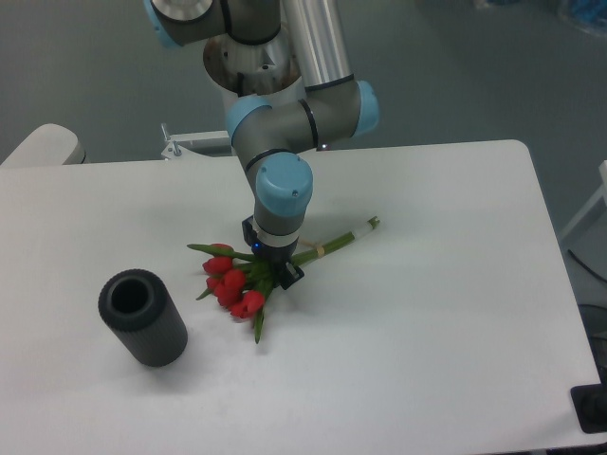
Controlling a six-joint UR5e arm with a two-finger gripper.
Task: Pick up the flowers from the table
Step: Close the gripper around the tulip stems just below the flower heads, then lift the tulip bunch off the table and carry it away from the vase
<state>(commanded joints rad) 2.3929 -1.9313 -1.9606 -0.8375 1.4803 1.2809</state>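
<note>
- Presently the flowers [237, 284] are seen lying flat on the table [446, 332], near its middle, with the red heads fanned toward 7 o'clock and the stems run out toward 2 o'clock, where the white-tipped end is found.
- A pale band is seen around the stems, up toward 2 o'clock of the heads, roughly midway along the bunch.
- The gripper [275, 270] is set down right over the bunch, where the stems meet the heads; its body hides the fingertips, so how wide the jaws stand, and whether anything is clamped, cannot be told.
- The step in hand is judged to be the grasp itself, with the bunch not yet lifted off the surface.
- A good closure is judged to be one made across the gathered stems, not on the heads, so that petals are not crushed and no single stem is pinched alone.
- The jaws are best lined up square to the stem axis, which runs from 8 to 2 o'clock, so that the bundle is centred between the pads.
- A slow, straight lift is advised, since the heavier heads may droop and swing the bunch.
- A black cylinder [142, 318] stands well apart at 8 o'clock of the flowers and is not expected to interfere.
</note>
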